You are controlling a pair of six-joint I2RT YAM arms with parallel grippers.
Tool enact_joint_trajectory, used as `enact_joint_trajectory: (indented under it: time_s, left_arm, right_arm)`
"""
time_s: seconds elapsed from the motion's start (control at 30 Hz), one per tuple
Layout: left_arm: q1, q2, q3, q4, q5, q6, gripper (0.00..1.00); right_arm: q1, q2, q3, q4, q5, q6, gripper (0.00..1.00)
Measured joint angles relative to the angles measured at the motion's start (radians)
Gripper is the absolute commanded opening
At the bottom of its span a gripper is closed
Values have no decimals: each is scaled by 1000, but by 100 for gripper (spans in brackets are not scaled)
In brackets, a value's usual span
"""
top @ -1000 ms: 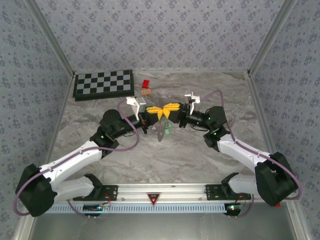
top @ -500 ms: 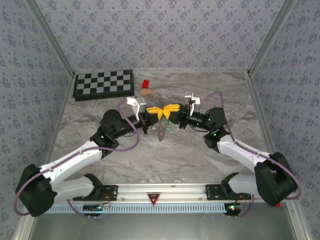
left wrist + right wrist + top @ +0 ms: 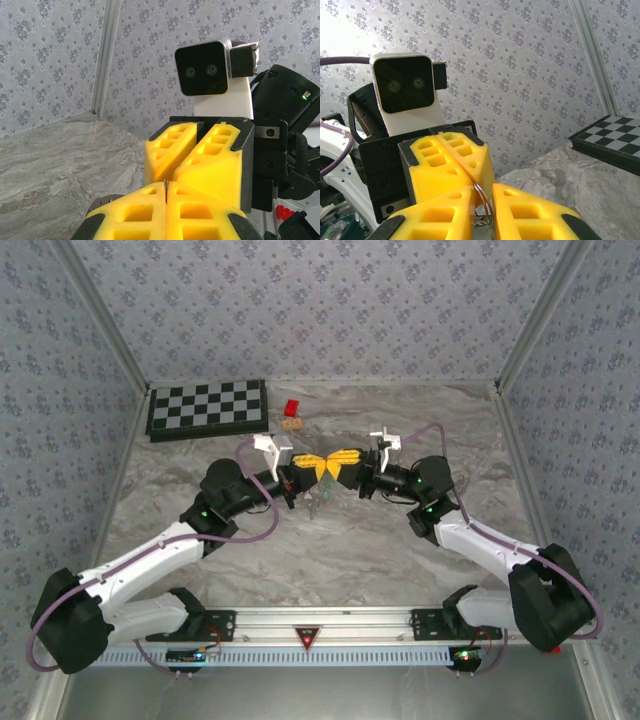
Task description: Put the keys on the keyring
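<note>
Above the table's middle my two grippers meet tip to tip. The left gripper (image 3: 320, 467) (image 3: 165, 188) is shut on the thin edge of the grey metal keyring (image 3: 484, 197), which shows as a sliver in its finger seam. From the left gripper (image 3: 474, 181) the keyring arcs into the narrow gap of the right gripper (image 3: 332, 462) (image 3: 483, 194). A silver key (image 3: 482, 233) sits pinched in that gap beside the ring's wires; its green head is hidden. In the top view the keyring (image 3: 316, 497) hangs dimly beneath the fingers.
A folded chessboard (image 3: 208, 408) lies at the back left, and its corner (image 3: 615, 135) shows in the right wrist view. A small red block (image 3: 291, 407) and a tan piece (image 3: 292, 424) lie just right of the chessboard. Patterned walls enclose the table.
The ring and the green bits hanging under the grippers have drawn up and left, showing less now. The right gripper has edged slightly toward the left one.
</note>
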Motion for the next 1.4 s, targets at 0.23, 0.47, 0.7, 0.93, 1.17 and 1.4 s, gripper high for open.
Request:
enact_joint_trajectory:
  time_s: [0.23,0.47,0.7,0.93,1.17,1.4]
  left_arm:
    - [0,0,0,0,3,0,0]
    - [1,0,0,-3,11,-1,0]
    - [11,0,0,-8,14,-8,0]
    - [14,0,1,-16,24,-10,16]
    - [71,-6,40,-79,45,-15,27]
    - [108,-29,82,-214,89,31,26]
  right_arm:
    - [0,0,-3,5,-14,15,21]
    - [0,4,-11,20,-25,23,17]
    - [-2,21,-11,37,-30,38,0]
    - [-9,21,-11,37,-45,37,0]
    - [-55,-27,-5,-116,-106,-37,0]
    - [-65,-126,80,-504,-112,-315,0]
